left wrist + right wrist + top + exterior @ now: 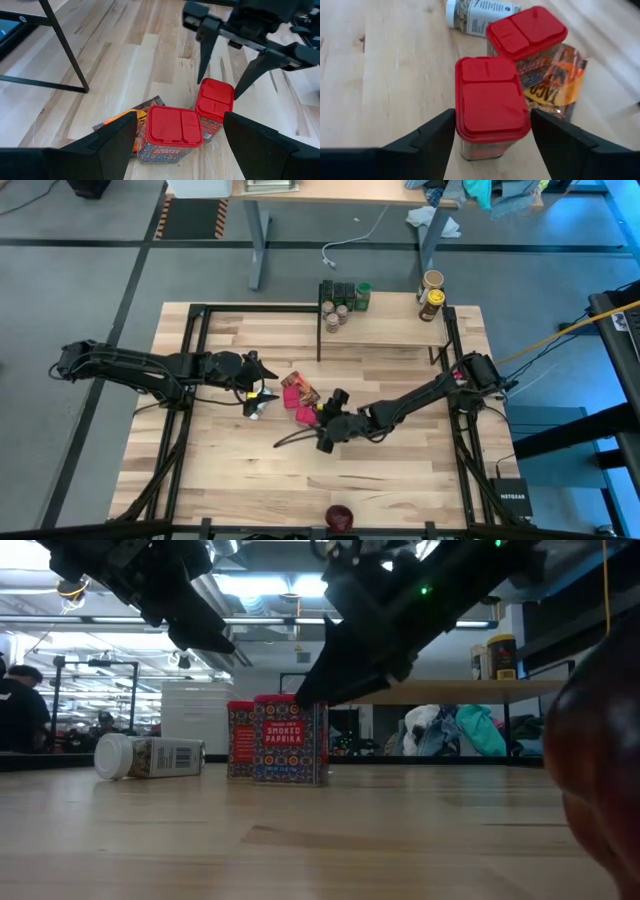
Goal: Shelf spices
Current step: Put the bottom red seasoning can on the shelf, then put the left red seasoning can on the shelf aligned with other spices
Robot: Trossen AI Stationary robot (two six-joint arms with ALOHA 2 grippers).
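From above, the right gripper [318, 416] is reaching toward two red-lidded tins [299, 397] standing mid-table, while the left gripper [266, 386] is hovering at their nine o'clock, over a lying white-capped bottle [257, 408]. The shelf [385, 330] is sitting at twelve o'clock, carrying a cluster of jars [344, 301] at one end and two taller jars [431, 296] at the other.

At table level, the paprika tin [291, 741] is standing in front of its twin [240, 740], with the bottle [150, 756] lying at nine o'clock.

The left wrist camera is showing its fingers [110, 142] spread wide and empty above the tins [170, 132], an orange packet [131, 120] lying beside them.

The right wrist camera is showing its fingers [432, 135] straddling the nearer tin [490, 105], parted, not gripping.
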